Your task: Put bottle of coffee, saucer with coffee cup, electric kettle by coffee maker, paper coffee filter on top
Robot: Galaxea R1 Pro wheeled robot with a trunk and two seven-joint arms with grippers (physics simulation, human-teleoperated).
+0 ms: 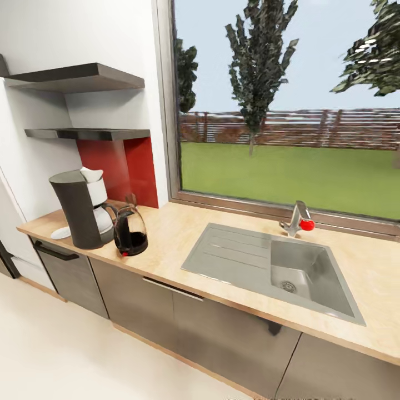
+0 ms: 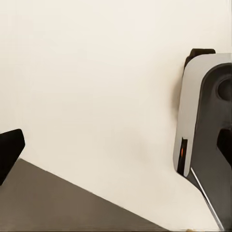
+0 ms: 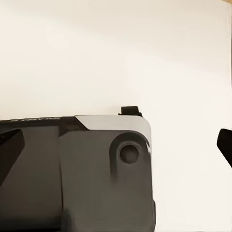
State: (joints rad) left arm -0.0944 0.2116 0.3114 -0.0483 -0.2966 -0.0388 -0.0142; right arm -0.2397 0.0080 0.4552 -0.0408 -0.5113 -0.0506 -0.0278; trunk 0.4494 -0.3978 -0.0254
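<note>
The kitchen countertop (image 1: 178, 233) runs across the head view with a steel sink (image 1: 266, 266) set in it. At its left end stands the coffee maker (image 1: 78, 211), with a white paper filter (image 1: 91, 174) on its top. The electric kettle (image 1: 130, 232) stands right beside it, toward the sink. The saucer (image 1: 61, 233) lies flat on the coffee maker's other side. The bottle of coffee and the coffee cup are out of view. My left gripper (image 2: 116, 150) and right gripper (image 3: 116, 147) hang open over pale floor, fingertips (image 2: 9, 150) (image 3: 225, 145) wide apart, holding nothing.
Two dark wall shelves (image 1: 83, 78) (image 1: 89, 133) hang above the coffee maker, with a red panel (image 1: 119, 166) behind it. A tap (image 1: 297, 219) stands behind the sink below a large window. Dark grey cabinet fronts (image 1: 166, 311) line the floor. My own base (image 3: 96, 174) shows in both wrist views.
</note>
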